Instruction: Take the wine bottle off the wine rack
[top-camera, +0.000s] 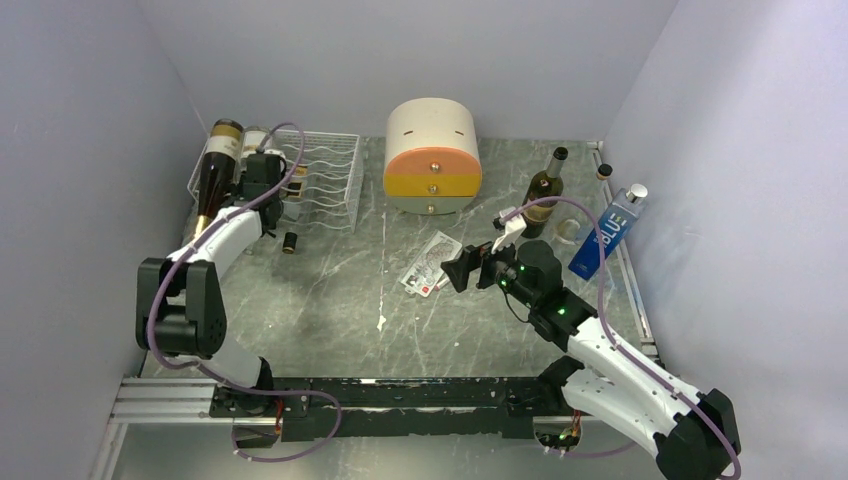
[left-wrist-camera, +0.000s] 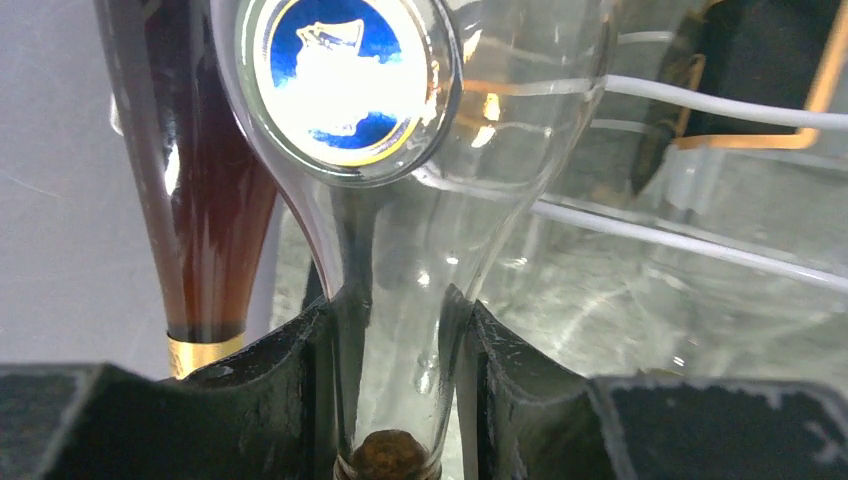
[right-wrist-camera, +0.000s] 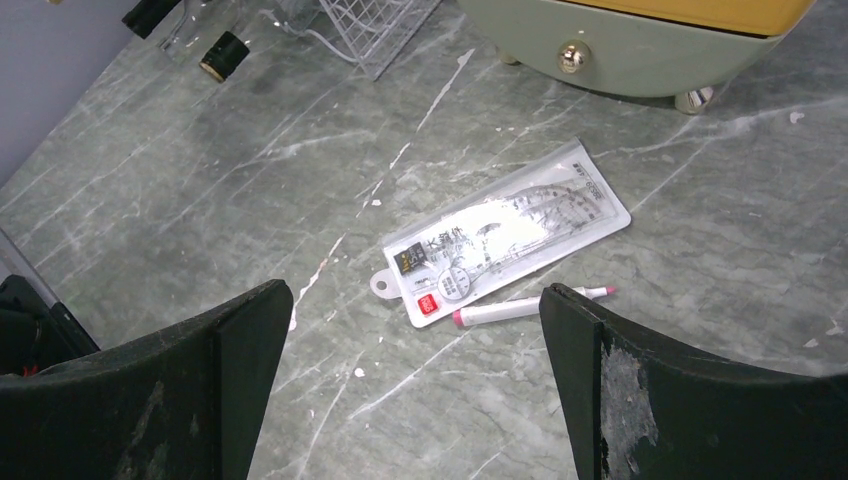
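At the far left, a dark brown glass bottle with a gold foil collar (top-camera: 213, 172) lies sloped along the left end of the white wire-grid wine rack (top-camera: 330, 170), which stands at the back left of the grey-green marbled tabletop (top-camera: 330, 310). Just beside it on its right lies the clear glass wine bottle with a round blue emblem (left-wrist-camera: 345, 85), base toward the far wall and neck toward the arms. The left gripper (left-wrist-camera: 393, 380) is clamped on this neck just above the corked mouth, one black finger pressed to each side of the glass. Whether the bottle rests on the rack's wires or is raised off them cannot be told. A small black, gold-rimmed cap (top-camera: 290, 242) shows near the rack's front edge. Right of the rack stands the round cream-and-orange drawer cabinet (top-camera: 432, 155). In front of it a clear plastic packet of drawing rulers (right-wrist-camera: 505, 240) lies flat with a pink-capped white pen (right-wrist-camera: 520, 307) touching its edge. The right gripper (top-camera: 458, 268) hangs above the table near the packet, its jaws spread wide and holding nothing. Farther right an upright green glass bottle with a dark cap (top-camera: 545, 190) stands near a blue carton-shaped bottle with a silver cap (top-camera: 608, 235).
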